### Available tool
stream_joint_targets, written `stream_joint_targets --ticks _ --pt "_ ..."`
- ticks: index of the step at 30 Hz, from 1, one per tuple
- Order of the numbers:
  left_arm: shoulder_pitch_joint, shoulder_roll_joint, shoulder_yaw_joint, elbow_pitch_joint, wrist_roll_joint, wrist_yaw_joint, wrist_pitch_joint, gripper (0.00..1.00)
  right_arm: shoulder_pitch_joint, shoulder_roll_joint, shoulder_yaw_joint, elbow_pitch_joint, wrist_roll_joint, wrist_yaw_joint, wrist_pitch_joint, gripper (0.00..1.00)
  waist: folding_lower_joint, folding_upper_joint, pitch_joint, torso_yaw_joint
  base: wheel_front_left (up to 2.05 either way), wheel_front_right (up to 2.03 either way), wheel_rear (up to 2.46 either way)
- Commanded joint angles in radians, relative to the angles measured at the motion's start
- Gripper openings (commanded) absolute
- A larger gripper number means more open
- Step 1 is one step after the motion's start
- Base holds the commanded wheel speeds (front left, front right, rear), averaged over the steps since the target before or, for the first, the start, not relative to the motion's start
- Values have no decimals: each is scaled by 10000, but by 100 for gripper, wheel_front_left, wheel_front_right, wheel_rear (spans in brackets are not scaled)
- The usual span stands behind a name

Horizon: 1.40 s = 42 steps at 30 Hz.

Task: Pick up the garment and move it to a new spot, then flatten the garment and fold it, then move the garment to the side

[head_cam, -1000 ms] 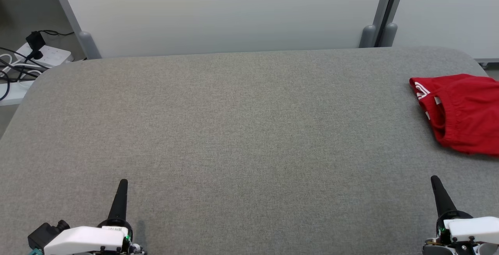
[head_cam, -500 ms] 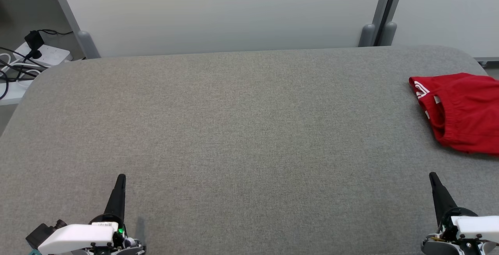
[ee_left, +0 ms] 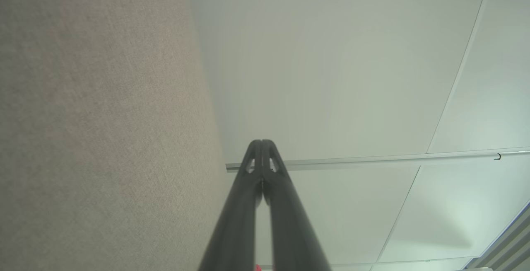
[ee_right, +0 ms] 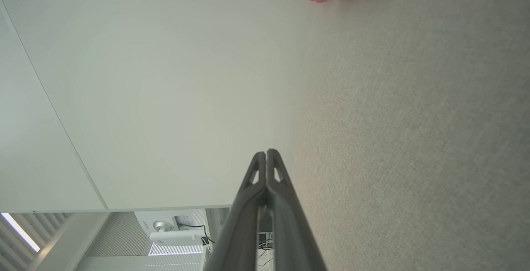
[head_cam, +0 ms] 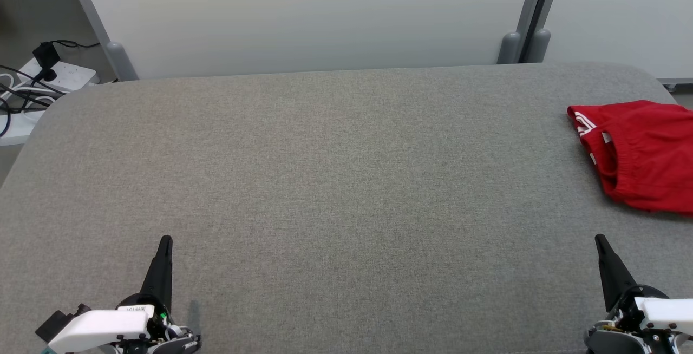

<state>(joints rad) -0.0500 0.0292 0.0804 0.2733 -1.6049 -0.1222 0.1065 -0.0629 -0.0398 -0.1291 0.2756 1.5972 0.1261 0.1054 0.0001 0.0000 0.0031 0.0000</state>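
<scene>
Lying where, the garment (head_cam: 639, 153)? — Desk

At 3 o'clock on the grey worktop (head_cam: 346, 181), against its right edge, partly cut off by the head view's border. — Photographer

How does it look? — Desk

Bright red, folded into a fairly flat, compact bundle. A gathered elastic waistband gapes toward 9 o'clock. White lettering or stripes mark the cloth's corner at about 10 o'clock, too small to read. The right wrist view catches a blurred red scrap of it at 12 o'clock. — Photographer

And the claws? — Desk

The left claw (head_cam: 165, 240) sits at 7 o'clock and the right claw (head_cam: 600, 239) at 5 o'clock, both pointing toward 12. Each wrist view shows two dark fingers pressed together tip to tip, gripping nothing. The right claw is nearer the garment but apart from it; the left is well apart. — Photographer
</scene>
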Motion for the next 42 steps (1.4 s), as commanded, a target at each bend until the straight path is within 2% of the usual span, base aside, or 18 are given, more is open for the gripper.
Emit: stream_joint_targets --ticks 1,42 --pt "-581 210 333 -279 -38 -84 67 0 -450 -104 151 -309 112 46 81 0 0 0 0 0 0 0 0" --pt "-581 210 332 -280 -39 -84 66 0 -450 -104 153 -309 114 46 79 0 0 0 0 0 0 0 0"
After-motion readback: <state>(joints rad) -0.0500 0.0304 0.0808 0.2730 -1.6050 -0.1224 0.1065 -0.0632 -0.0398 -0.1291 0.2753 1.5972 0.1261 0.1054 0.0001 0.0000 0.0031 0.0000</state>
